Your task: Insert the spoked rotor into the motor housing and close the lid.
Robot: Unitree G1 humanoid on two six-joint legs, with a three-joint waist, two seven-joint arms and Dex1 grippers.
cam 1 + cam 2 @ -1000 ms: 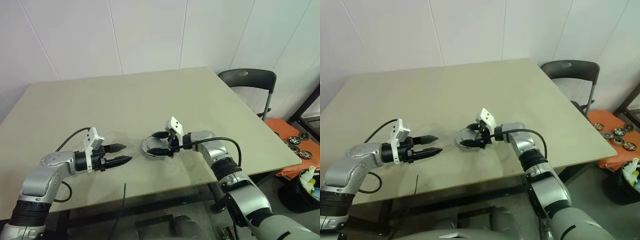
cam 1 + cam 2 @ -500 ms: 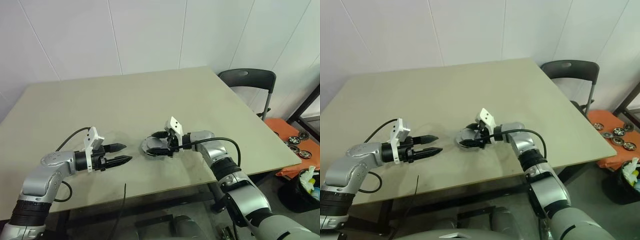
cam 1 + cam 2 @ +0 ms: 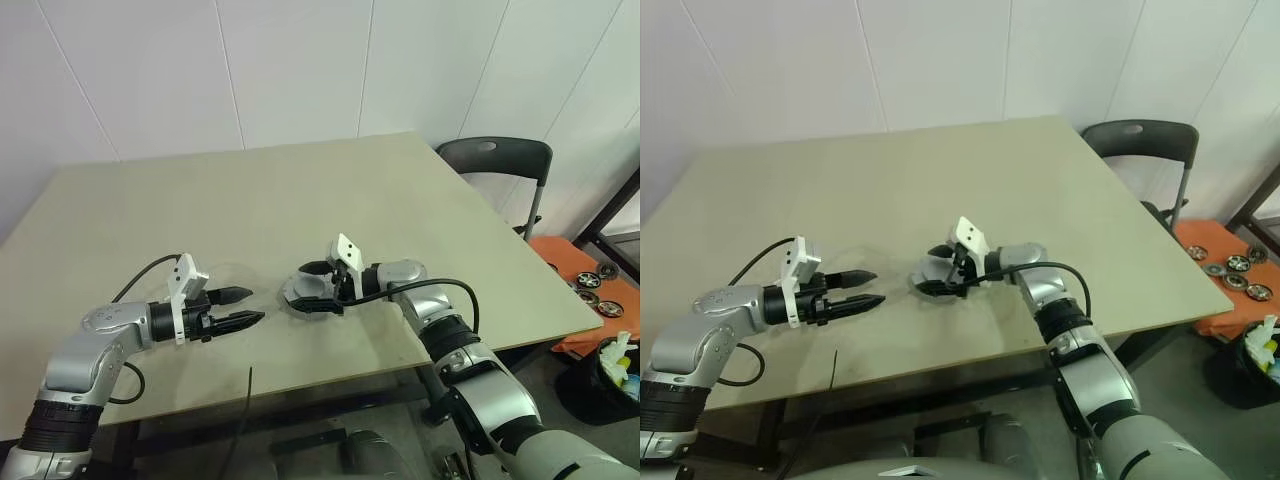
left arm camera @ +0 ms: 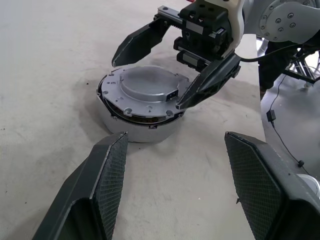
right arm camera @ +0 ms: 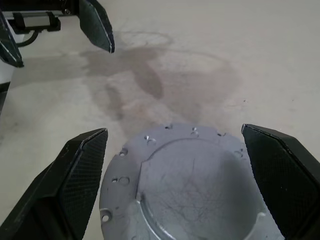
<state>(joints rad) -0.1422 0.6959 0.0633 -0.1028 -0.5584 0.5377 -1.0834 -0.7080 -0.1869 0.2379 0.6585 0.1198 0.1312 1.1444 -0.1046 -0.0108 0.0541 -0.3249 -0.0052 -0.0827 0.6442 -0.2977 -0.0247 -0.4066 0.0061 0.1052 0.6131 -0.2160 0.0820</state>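
Basically the round silver-grey metal lid (image 4: pixel 145 92) sits slightly askew on the silvery motor housing (image 4: pixel 142 131), bracketed by the wide-open right gripper (image 3: pixel 318 287), while the left gripper (image 3: pixel 238 308), also open and empty, waits well apart.

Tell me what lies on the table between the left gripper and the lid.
Nothing: in the left wrist view, only bare table runs from the open left gripper to the lid, which sits atop the motor housing. The left eye view agrees.

- I see a beige table (image 3: pixel 300 200) that takes up most of my view.
- White panelled wall (image 3: pixel 200 70) runs behind it.
- A dark chair (image 3: pixel 495 160) stands at the far right corner.
- An orange tray (image 3: pixel 590 280) of small wheel-like parts sits low on the right (near a black bin (image 3: pixel 615 375)).
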